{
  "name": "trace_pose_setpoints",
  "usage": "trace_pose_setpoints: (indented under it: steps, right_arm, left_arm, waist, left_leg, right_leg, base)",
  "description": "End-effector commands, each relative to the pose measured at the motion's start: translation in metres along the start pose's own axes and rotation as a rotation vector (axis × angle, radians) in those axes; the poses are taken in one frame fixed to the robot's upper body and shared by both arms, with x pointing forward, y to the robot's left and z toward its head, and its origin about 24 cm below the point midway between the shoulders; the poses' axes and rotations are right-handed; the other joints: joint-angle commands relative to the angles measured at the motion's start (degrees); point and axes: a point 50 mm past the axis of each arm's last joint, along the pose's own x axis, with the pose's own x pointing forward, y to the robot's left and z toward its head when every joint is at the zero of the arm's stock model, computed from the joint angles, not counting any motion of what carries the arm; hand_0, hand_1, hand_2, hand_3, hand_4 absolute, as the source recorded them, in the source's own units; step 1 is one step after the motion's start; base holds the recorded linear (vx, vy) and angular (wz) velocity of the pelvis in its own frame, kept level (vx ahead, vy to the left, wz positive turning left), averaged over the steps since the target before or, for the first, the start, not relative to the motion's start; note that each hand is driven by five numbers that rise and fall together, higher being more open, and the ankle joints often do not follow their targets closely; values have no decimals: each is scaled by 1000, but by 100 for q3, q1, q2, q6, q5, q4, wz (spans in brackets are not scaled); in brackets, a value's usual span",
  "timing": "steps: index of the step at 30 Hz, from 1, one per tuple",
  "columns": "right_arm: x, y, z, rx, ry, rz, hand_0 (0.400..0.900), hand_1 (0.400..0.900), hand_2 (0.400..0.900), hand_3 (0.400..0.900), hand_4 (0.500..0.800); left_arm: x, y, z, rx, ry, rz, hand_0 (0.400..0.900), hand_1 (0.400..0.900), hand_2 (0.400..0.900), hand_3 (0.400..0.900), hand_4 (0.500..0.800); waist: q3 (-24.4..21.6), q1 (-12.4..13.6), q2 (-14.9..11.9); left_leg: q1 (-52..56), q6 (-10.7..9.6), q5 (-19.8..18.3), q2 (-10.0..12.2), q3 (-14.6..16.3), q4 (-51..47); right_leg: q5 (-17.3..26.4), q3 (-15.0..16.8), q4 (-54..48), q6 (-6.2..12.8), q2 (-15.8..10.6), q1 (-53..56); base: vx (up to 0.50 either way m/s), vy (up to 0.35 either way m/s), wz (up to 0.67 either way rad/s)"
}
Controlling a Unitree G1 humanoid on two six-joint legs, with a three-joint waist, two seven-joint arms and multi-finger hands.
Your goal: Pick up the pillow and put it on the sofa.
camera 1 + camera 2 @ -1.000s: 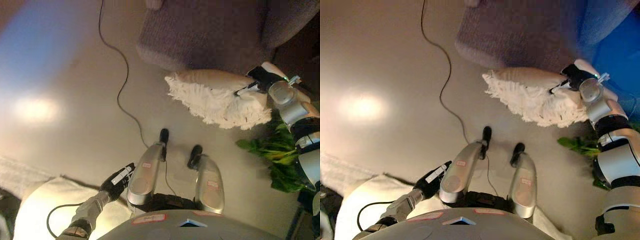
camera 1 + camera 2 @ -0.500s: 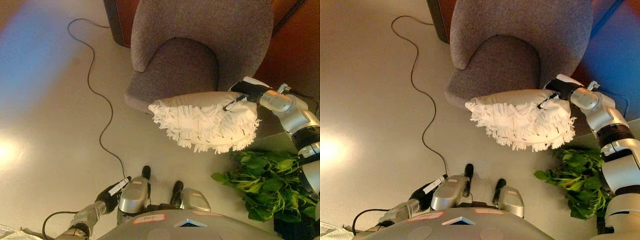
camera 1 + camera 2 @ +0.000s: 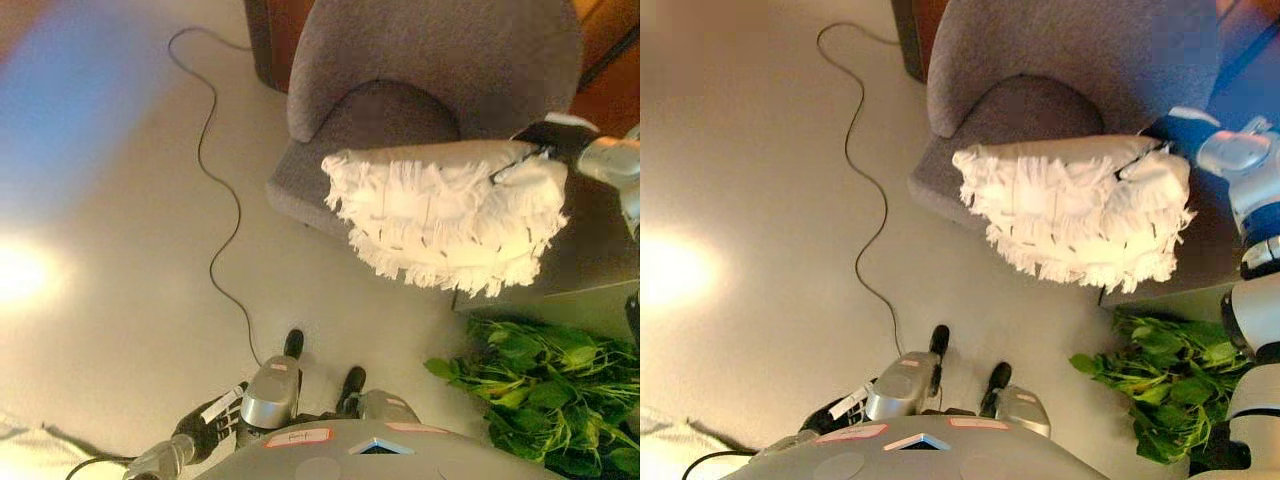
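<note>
The grey sofa (image 3: 440,60) stands at the far side of the floor (image 3: 120,200). The white fringed pillow (image 3: 450,215) hangs above its front edge, grasped by the right hand (image 3: 548,140). The left hand (image 3: 205,430) hangs low, fingers spread open, holding nothing.

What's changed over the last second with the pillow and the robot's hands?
The camera has tilted up, so the grey sofa chair now shows in full. The right hand has carried the fringed white pillow from beside the seat's front to over it. It still grips the pillow's end. The left hand stays low and idle.
</note>
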Motion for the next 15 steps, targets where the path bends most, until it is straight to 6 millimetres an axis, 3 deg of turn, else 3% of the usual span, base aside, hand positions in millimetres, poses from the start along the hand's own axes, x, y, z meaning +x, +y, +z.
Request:
trace_pose_setpoints:
  steps: [1,6,11,15]
  right_arm:
    - [-59,-111,73,104,-272,-451,400,400,400,400,500]
    - [-67,-122,66,139,-213,-495,400,400,400,400,500]
    - [-76,-134,62,131,-163,-542,400,400,400,400,500]
    - [-78,-137,67,173,-112,-548,400,400,400,400,500]
  left_arm:
    - [-10,16,10,43,-41,-19,900,900,900,900,800]
    - [-10,11,8,61,-67,-47,900,900,900,900,800]
    - [-13,15,17,71,-114,-57,900,900,900,900,800]
    - [-4,4,32,87,-125,-46,900,900,900,900,800]
  waist:
    - [147,303,85]
    - [303,427,308]
    - [389,499,414]
    - [394,554,401]
  left_leg:
    - [248,-274,-395,-138,-160,-449]
    - [100,-355,-270,-137,-299,-522]
    - [11,-400,-220,-135,-365,-505]
    - [-29,-410,-218,-156,-409,-475]
  right_leg:
    - [139,-50,-59,190,-40,-298]
    - [117,-204,-138,116,-24,-347]
    - [101,-304,-144,82,-23,-366]
    - [90,-284,-111,84,-7,-383]
  base:
    - [-188,-40,27]
    - [-52,-27,18]
    - [-13,-33,15]
    - [27,-78,9]
